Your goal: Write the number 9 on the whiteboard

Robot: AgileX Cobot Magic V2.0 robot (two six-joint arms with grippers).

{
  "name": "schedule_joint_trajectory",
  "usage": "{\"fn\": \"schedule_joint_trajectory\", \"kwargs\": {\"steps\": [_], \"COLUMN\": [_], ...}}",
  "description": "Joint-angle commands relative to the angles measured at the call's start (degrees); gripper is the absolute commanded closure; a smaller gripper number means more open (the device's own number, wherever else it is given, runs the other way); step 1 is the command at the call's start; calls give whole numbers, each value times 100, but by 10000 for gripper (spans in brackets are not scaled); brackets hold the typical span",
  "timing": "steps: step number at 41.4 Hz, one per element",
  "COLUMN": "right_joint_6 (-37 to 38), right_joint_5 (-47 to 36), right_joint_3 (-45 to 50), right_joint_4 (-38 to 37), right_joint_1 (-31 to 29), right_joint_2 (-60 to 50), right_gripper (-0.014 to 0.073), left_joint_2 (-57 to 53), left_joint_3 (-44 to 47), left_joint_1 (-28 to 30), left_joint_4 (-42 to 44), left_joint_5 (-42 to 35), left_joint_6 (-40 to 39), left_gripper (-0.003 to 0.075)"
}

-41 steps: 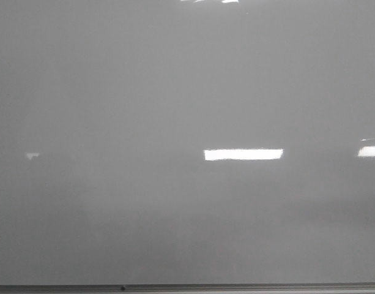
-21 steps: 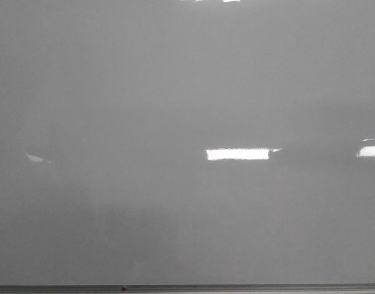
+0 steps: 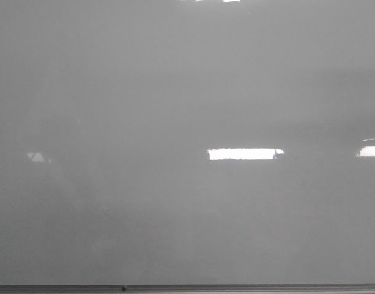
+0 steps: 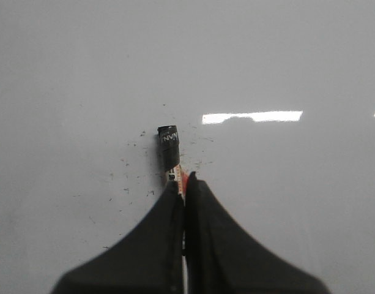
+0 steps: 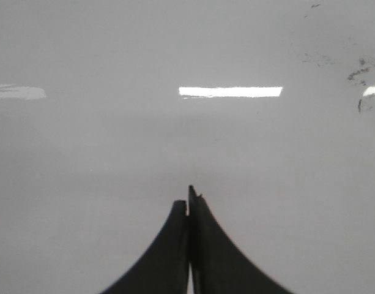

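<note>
whiteboard (image 3: 187, 110) is filling the front view, a metal strip (image 3: 236, 287) running along its lower edge. left end effector (image 4: 185, 184) is closed and empty, a black-capped marker (image 4: 170, 150) beyond its fingertips; right end effector (image 5: 189, 205) is sitting closed, holding nothing.

One whiteboard (image 3: 175, 92) fills the front view, with one metal strip (image 3: 236, 287) along its lower edge and one small dark dot (image 3: 123, 288) on that strip. Three bright light reflections (image 3: 242, 154) show across its middle and a couple of slivers at the top edge. From the wrists I count two grippers, the left gripper (image 4: 184, 190) and the right gripper (image 5: 188, 205), each with two dark fingers (image 4: 156, 245), and one marker (image 4: 169, 149) beyond the left pair.
</note>
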Motion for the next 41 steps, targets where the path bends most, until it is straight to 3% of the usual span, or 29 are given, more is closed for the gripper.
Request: {"fn": "schedule_joint_trajectory", "kwargs": {"steps": [1,8,12,21,30,41], "right_joint_6": [0,0,0,0,0,0], "right_joint_5": [-436,-436,-429,-436,-436,-416], "right_joint_3": [-197,-191,-179,-179,-179,-179], "right_joint_4": [-46,-46,-46,-46,-46,-46], "right_joint_1": [-41,-41,-41,-41,-41,-41], "right_joint_2": [100,100,100,100,100,100], "right_gripper": [464,130,69,67,67,67], "left_joint_2": [82,82,95,712,2408,4213], "left_joint_3": [-203,-192,-178,-318,-847,-1185], "left_joint_1": [0,0,0,-57,-341,-59], "left_joint_4": [-16,-16,-16,-27,-128,-225], "left_joint_5": [-485,-488,-596,-582,-315,-1028], "left_joint_6": [-57,-57,-57,-57,-57,-70], "left_gripper": [603,241,118,112,112,112]}}
